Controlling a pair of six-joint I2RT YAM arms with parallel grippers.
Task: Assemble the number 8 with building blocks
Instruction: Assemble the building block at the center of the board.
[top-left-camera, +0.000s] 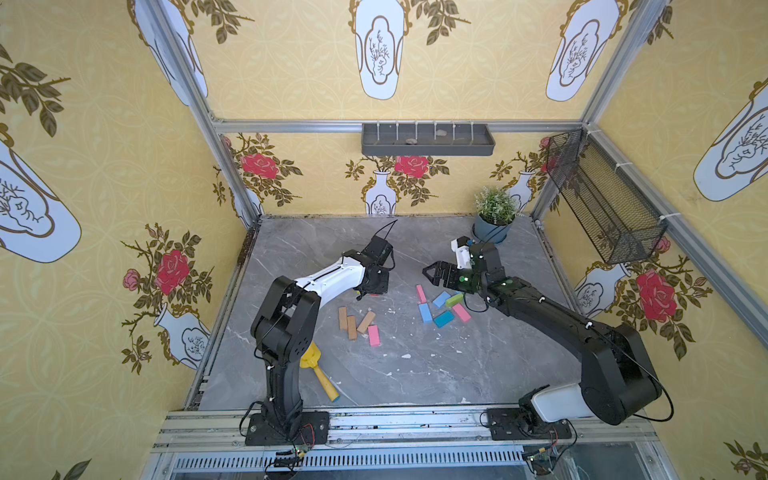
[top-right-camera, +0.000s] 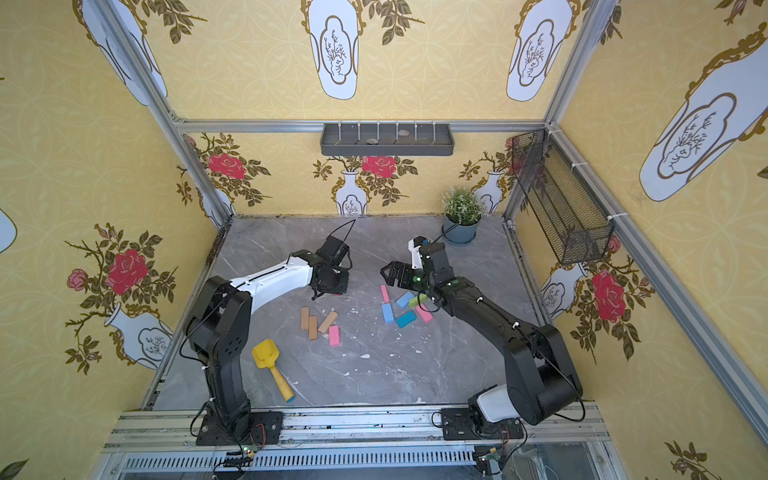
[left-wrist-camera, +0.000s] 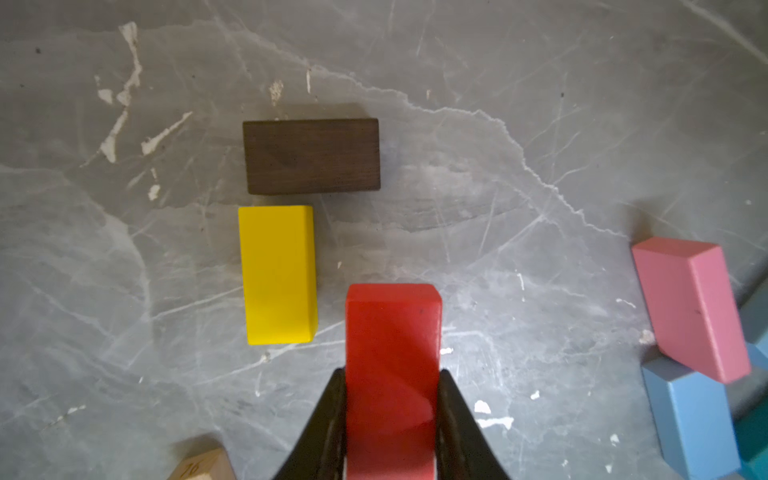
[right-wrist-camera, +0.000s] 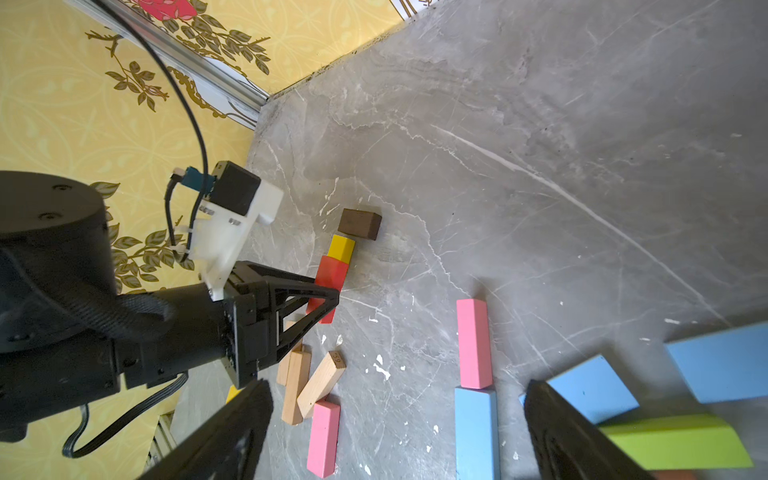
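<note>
Shovel: a yellow toy shovel lies at the near left of the desk, just beside your left arm's column.
Left arm: your left arm rises from the near-left rail and folds at the elbow. Its white forearm reaches far and rightward to the middle of the desk, with the wrist tipped down at the surface.
Left fingers: the left fingers stand narrow, clamped on the long sides of the red block.
Red block: it juts out past the fingertips, alongside the yellow block with a slim gap between. You cannot tell whether it touches the desk.
Brown block: the dark brown block lies flat and crosswise just beyond the yellow block's end, not quite touching it.
Tan group: three tan blocks lie close together, nearer than the left fingers. The lone pink block is just to their right.
Right cluster: right of the middle, a slim pink block, two light blue blocks, a green block, a teal block and a second pink block crowd together.
Right arm: your right arm leans low from the near-right rail, reaching far and leftward over that cluster.
Right fingers: the right fingers are spread wide, hold nothing and point left.
</note>
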